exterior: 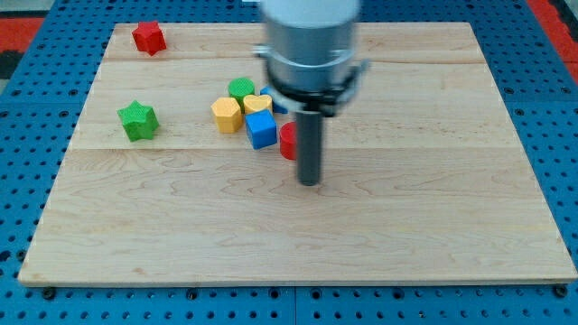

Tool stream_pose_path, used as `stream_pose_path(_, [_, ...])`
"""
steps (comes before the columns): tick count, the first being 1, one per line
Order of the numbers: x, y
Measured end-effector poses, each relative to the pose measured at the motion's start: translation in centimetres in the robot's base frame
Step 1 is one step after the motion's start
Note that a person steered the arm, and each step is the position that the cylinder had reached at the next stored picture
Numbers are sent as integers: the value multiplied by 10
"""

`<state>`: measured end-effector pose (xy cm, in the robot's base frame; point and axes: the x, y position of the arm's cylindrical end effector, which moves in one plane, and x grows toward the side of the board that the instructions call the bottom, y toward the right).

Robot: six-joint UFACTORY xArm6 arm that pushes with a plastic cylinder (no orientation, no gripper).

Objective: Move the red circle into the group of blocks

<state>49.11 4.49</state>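
The red circle (287, 141) lies near the board's middle, partly hidden behind my rod. It sits right beside a blue cube (261, 130). The cube belongs to a group with a yellow hexagon (227, 115), a yellow heart (257, 103) and a green circle (241, 88). A small piece of another blue block (279, 107) shows behind the rod. My tip (310, 181) rests on the board just below and right of the red circle, touching or nearly touching it.
A red star (148, 37) lies near the board's top left corner. A green star (138, 120) lies at the left. The wooden board (433, 226) sits on a blue pegboard surface. The arm's grey body (310, 41) hangs over the top middle.
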Motion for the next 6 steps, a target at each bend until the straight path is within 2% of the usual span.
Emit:
stream_pose_path(1, [-37, 4])
stream_pose_path(2, [-10, -18])
stream_pose_path(3, [-15, -61])
stream_pose_path(4, [-72, -67])
stream_pose_path(5, [-51, -73])
stream_pose_path(6, [-36, -29])
